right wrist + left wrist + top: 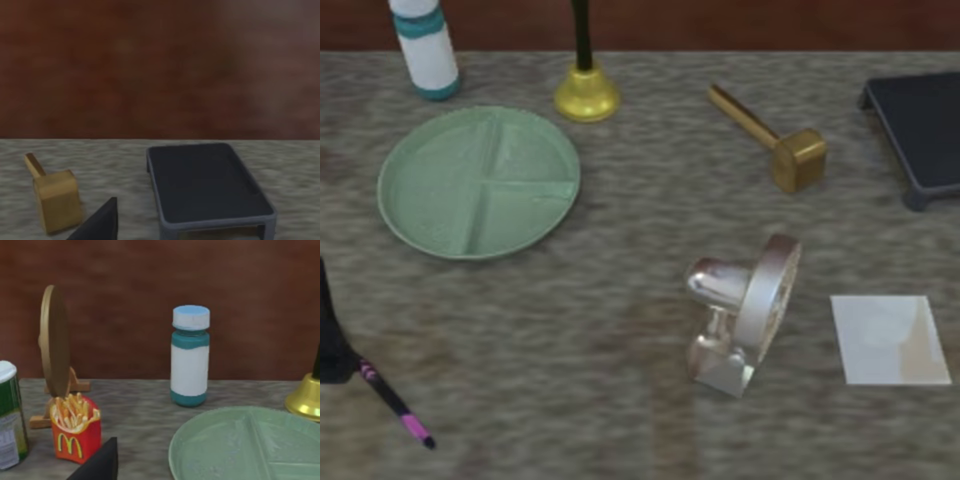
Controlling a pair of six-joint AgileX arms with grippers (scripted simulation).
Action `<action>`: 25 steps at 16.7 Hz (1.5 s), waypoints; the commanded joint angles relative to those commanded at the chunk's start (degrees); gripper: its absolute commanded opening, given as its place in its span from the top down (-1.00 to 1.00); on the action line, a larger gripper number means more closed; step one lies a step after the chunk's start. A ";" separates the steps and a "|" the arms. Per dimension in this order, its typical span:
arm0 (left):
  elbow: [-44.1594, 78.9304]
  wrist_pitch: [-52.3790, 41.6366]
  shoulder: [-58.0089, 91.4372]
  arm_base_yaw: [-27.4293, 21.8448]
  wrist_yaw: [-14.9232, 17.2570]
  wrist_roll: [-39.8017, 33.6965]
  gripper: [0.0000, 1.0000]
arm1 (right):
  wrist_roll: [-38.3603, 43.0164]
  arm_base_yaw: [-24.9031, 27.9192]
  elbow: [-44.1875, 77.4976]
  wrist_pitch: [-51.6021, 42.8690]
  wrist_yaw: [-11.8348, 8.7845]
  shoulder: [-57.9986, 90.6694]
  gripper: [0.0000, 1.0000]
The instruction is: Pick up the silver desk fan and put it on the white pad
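Standing right of centre on the counter (620, 330), the silver desk fan (745, 310) sits just left of the white pad (890, 340), nearer the right arm, whose tool is out of the top view, its spread untellable.

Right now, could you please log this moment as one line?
shiny silver desk fan: on table, untouched | thin white square pad: bare, right of fan | left arm: parked at left edge
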 joint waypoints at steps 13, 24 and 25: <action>0.00 0.00 0.00 0.00 0.00 0.00 -1.00 | 20.55 12.43 33.35 -28.94 0.27 36.85 -1.00; 0.00 0.00 0.00 0.00 0.00 0.00 -1.00 | 51.92 30.39 89.39 -66.26 -0.19 95.97 -1.00; 0.00 0.00 0.00 0.00 0.00 0.00 -1.00 | 53.99 31.63 92.61 -69.19 -0.14 99.92 -1.00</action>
